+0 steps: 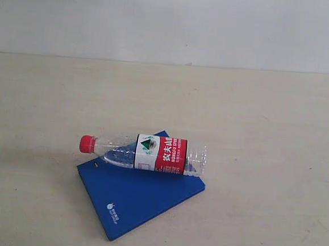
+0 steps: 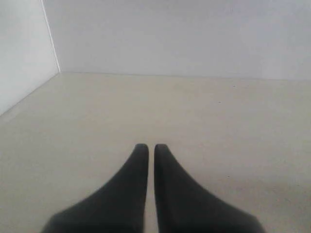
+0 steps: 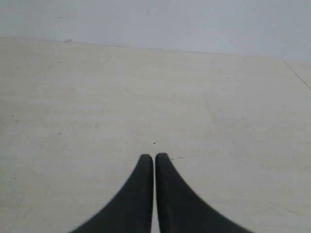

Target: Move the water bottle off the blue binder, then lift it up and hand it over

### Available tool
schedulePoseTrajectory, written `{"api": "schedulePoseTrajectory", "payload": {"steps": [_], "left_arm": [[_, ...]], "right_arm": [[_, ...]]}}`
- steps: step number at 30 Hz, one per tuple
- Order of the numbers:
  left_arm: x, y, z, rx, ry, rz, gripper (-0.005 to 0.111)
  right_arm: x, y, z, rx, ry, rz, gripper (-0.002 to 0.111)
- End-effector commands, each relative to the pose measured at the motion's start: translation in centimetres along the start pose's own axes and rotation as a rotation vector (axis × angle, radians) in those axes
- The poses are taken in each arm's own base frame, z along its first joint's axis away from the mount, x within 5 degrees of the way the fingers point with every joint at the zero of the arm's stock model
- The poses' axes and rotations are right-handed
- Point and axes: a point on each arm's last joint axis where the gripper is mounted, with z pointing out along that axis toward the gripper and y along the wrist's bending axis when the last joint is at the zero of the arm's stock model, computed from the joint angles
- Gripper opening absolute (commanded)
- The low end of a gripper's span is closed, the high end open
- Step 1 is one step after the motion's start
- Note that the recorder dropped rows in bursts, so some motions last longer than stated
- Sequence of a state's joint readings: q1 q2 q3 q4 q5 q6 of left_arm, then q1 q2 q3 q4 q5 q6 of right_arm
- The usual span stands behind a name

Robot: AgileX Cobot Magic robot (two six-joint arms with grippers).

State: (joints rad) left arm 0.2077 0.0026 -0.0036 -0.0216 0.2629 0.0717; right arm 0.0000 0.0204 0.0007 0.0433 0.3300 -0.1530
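Lying across blue binder (image 1: 141, 195), water bottle (image 1: 161, 154) (cap (image 1: 87, 143) overhanging), table (image 1: 266, 136) around.

Table (image 1: 266, 136) was pale wood-grain; blue binder (image 1: 141, 198) lay flat on it, lower centre of frame, turned diagonally.

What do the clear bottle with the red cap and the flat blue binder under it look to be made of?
Clear red-capped water bottle: thin transparent plastic, glossy; the blue beneath shows through its body. Its red-and-white label looks like printed film.
Flat blue binder: probably plastic-covered board, smooth with a dull sheen; even colour, crisp edges, though the view leaves it open.
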Motion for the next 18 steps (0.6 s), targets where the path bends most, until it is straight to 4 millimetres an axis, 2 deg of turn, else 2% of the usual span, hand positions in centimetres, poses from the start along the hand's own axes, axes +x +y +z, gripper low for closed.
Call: {"api": "schedulePoseTrajectory", "payload": {"steps": [1, 3, 7, 11, 13, 15, 18], "left_arm": [[0.0, 0.0, 0.0, 0.006, -0.008, 0.004, 0.004], [0.0, 0.0, 0.0, 0.006, -0.008, 0.004, 0.004], [0.0, 0.0, 0.0, 0.006, -0.008, 0.004, 0.004], [0.0, 0.0, 0.0, 0.006, -0.008, 0.004, 0.004], [0.0, 0.0, 0.0, 0.006, -0.008, 0.004, 0.004], [0.0, 0.0, 0.0, 0.006, -0.008, 0.004, 0.004], [0.0, 0.0, 0.0, 0.006, -0.008, 0.004, 0.004]], "right_arm": [[-0.1, 0.0, 0.0, -0.005, -0.011, 0.058, 0.0], [-0.3, 0.1, 0.0, -0.009, -0.026, 0.119, 0.0], [-0.6, -0.3, 0.0, 0.039, -0.063, -0.103, 0.0], [-2.2, -0.5, -0.3, 0.101, -0.225, -0.412, 0.0], [-2.4, -0.5, -0.3, 0.111, -0.24, -0.467, 0.0], [-2.2, -0.5, 0.3, 0.095, -0.188, -0.479, 0.0], [-2.0, -0.5, 2.0, 0.028, 0.001, -0.48, 0.0]]}}
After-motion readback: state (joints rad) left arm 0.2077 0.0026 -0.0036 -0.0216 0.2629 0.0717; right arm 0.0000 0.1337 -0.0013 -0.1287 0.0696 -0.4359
